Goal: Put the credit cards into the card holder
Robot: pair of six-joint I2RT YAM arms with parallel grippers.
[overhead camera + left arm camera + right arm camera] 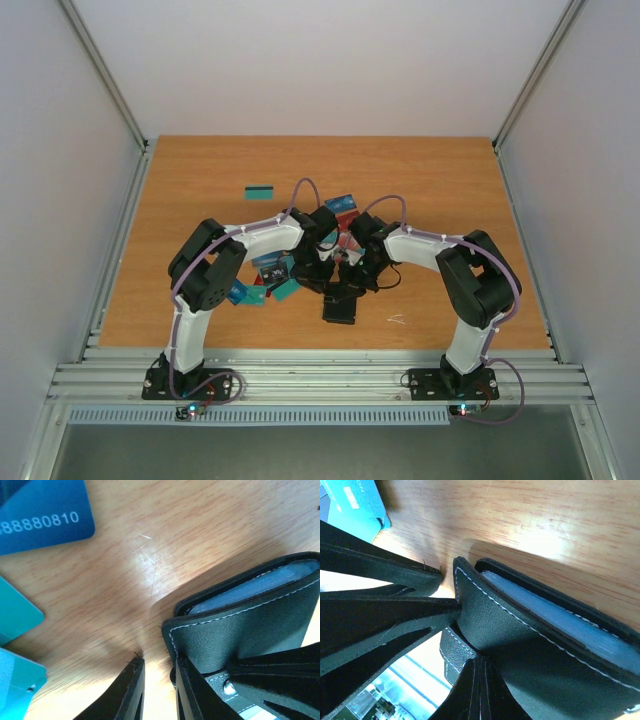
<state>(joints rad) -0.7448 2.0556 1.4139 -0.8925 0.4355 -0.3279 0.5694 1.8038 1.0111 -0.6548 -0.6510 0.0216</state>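
The card holder (pixel 340 306) lies on the wooden table (pixel 450 190). It is a black case with white stitching along its edge, and both arms reach in to meet just over its far end. The wrist views show it partly open, with a stitched flap lifted off the body. A pale blue-grey layer sits between the leaves; whether that is a card or a pocket window cannot be told.

The left gripper (pixel 159 666) is at the card holder's corner with its fingers only slightly parted. Bare wood shows through the slit between them, so they grip nothing. The finger nearer the card holder touches the flap's edge.

The right gripper (pixel 479 672) has its fingers pressed together on the stitched flap, pinching it close beside the left gripper's fingertip.

The credit cards (pixel 270 267) lie loose on the table. A cluster of teal, blue and red ones sits just left of the card holder, partly under the left forearm. A blue and red pair (pixel 341 204) lies beyond the card holder, behind the two wrists. One teal card (pixel 260 191) lies alone, well apart from the card holder toward the far left. In the left wrist view, a blue card (pixel 45 510) printed with white digits lies past the card holder's corner. Two teal ones lie to the card holder's left, not touching it.
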